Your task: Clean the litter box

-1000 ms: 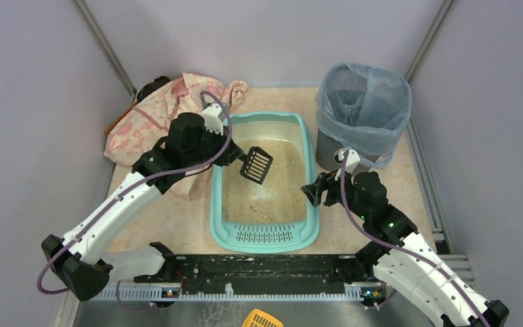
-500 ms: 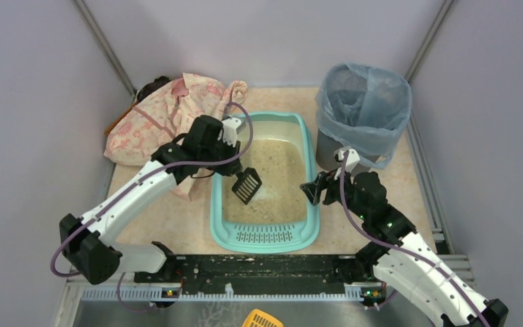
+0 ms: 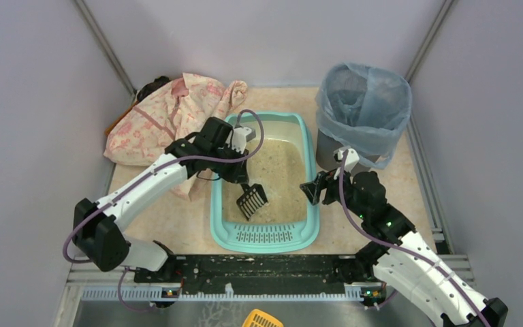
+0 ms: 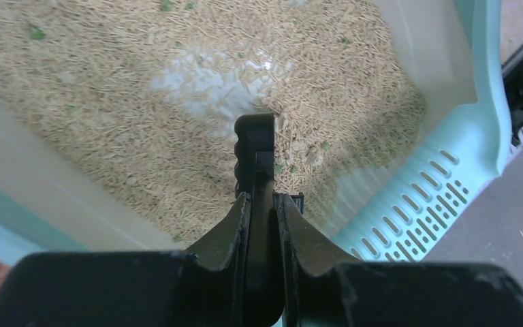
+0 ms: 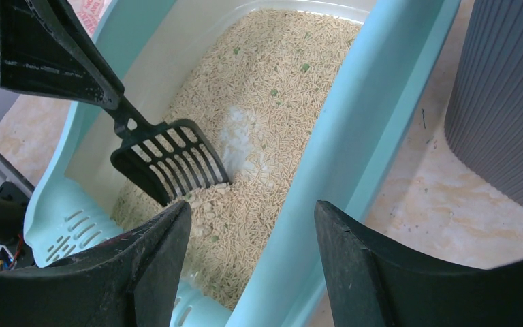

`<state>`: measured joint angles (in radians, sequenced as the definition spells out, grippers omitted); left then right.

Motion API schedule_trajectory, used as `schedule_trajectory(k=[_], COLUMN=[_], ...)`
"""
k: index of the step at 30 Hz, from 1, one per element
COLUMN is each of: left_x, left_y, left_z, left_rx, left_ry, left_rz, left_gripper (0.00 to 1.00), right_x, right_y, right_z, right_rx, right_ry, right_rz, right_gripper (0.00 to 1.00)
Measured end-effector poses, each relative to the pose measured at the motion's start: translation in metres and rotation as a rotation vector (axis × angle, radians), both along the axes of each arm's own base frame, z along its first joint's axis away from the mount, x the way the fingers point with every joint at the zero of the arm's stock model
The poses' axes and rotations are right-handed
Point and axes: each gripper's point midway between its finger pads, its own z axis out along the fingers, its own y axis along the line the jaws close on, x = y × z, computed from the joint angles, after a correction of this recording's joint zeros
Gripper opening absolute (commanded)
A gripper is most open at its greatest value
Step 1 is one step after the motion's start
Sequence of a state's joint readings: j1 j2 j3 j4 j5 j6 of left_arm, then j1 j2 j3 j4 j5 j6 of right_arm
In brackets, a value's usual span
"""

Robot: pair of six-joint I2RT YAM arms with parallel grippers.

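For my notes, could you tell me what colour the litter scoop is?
The scoop is black, clearest in the right wrist view.

Left end effector (image 3: 240,178) holds black scoop (image 3: 252,199) low inside litter box (image 3: 265,236).

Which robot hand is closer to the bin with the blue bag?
Right. The right gripper hovers at the litter box's right rim, just in front of the bin. The left gripper, holding the scoop, is over the litter, farther left.

Overhead, wrist close-ups; shared litter box (image 3: 265,236)
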<state>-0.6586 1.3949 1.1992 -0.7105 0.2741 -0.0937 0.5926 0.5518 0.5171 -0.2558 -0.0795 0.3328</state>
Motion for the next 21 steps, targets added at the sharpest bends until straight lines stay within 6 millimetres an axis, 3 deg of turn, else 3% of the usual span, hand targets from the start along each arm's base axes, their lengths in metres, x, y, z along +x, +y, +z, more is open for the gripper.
schedule_trajectory(k=[15,21], left_x=[-0.044,-0.047], left_y=[-0.031,-0.045], left_z=[-0.033,-0.046], left_rx=[-0.183,-0.248], left_ry=[0.250,0.321], left_rz=[-0.109,-0.146], left_gripper=[0.00,0.00], right_x=[-0.001,-0.001], right_y=[-0.002,-0.002], right_z=[0.004,0.004], right_rx=[0.008,0.009], right_ry=[-0.015,-0.014], right_rz=[-0.008,-0.007], right_gripper=[0.67,0.67])
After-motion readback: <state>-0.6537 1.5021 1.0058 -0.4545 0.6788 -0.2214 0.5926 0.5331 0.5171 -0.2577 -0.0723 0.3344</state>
